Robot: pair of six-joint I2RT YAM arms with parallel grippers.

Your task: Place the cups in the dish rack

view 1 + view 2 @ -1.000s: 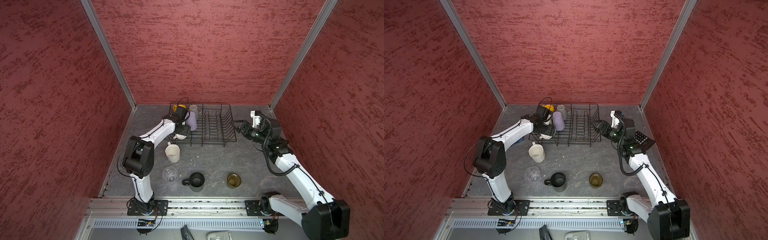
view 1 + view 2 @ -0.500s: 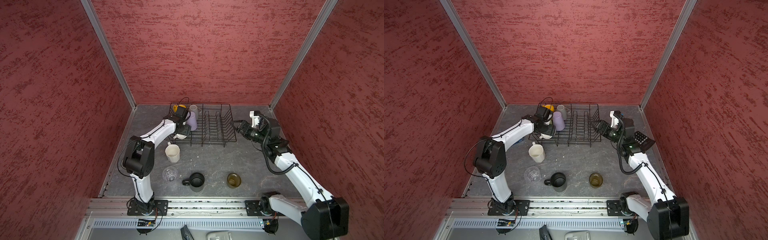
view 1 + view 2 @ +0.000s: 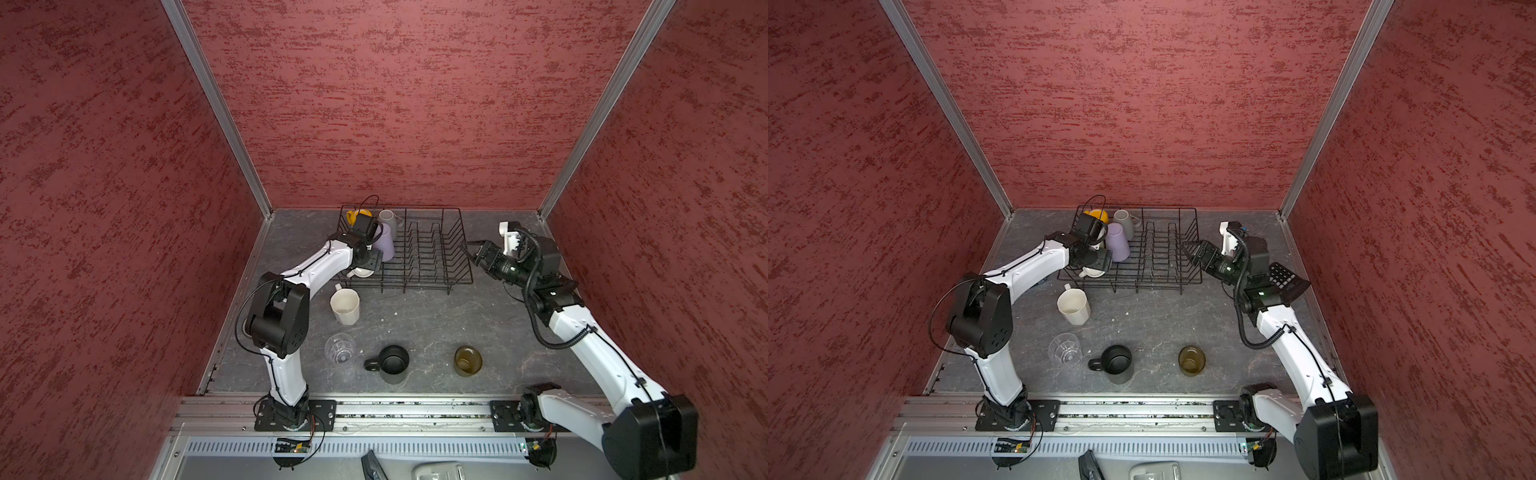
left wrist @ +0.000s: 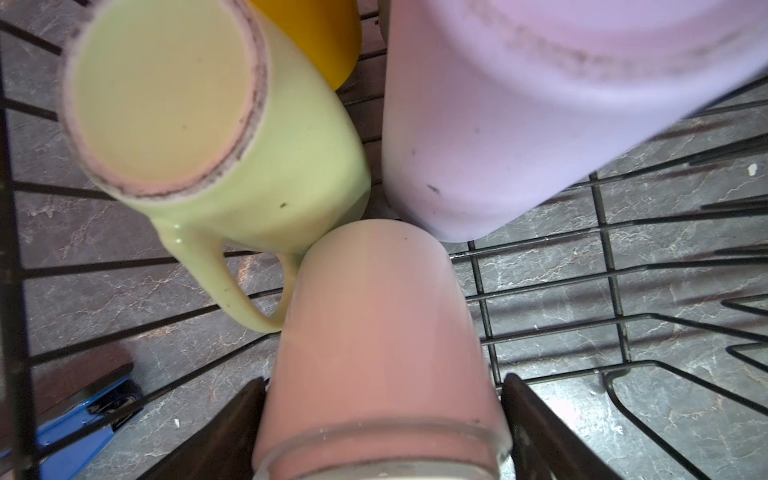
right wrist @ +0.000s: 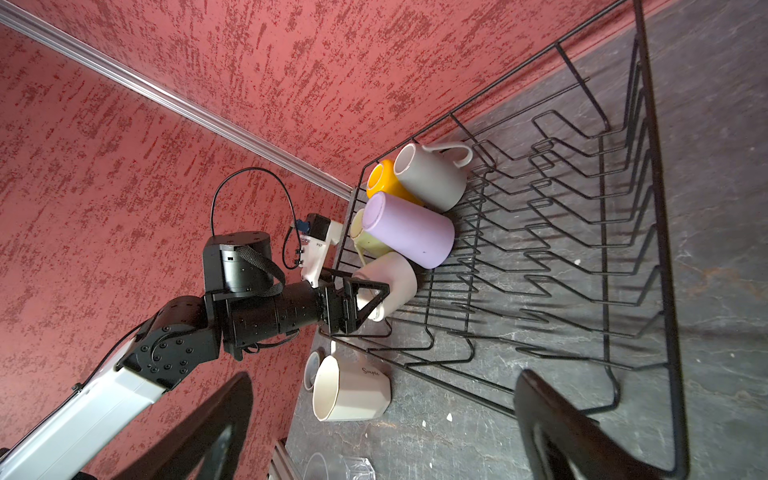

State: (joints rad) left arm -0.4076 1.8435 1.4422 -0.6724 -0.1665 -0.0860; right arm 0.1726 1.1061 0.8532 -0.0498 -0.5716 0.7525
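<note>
Holding steady: nothing visibly shifts across the last second of frames. Left claw stays closed on the white mug, one finger against each side. The mug lies tilted in the rack's front-left corner, its far end touching the green mug and tumbler. Yellow mug and grey mug sit behind them at the back.

Right claw is wide open and empty, parked just beside the rack's right end.

My read: no motion and the mug already on the wires, so this placement is done bar the release. That makes five cups in the rack. Five are left on the bench: faceted mug, clear glass, black mug, olive glass, and one more cup behind the left arm.

Risk: the corner is crowded. Open fully and back straight out, or the fingers may drag the white mug or nudge the green mug's handle.
</note>
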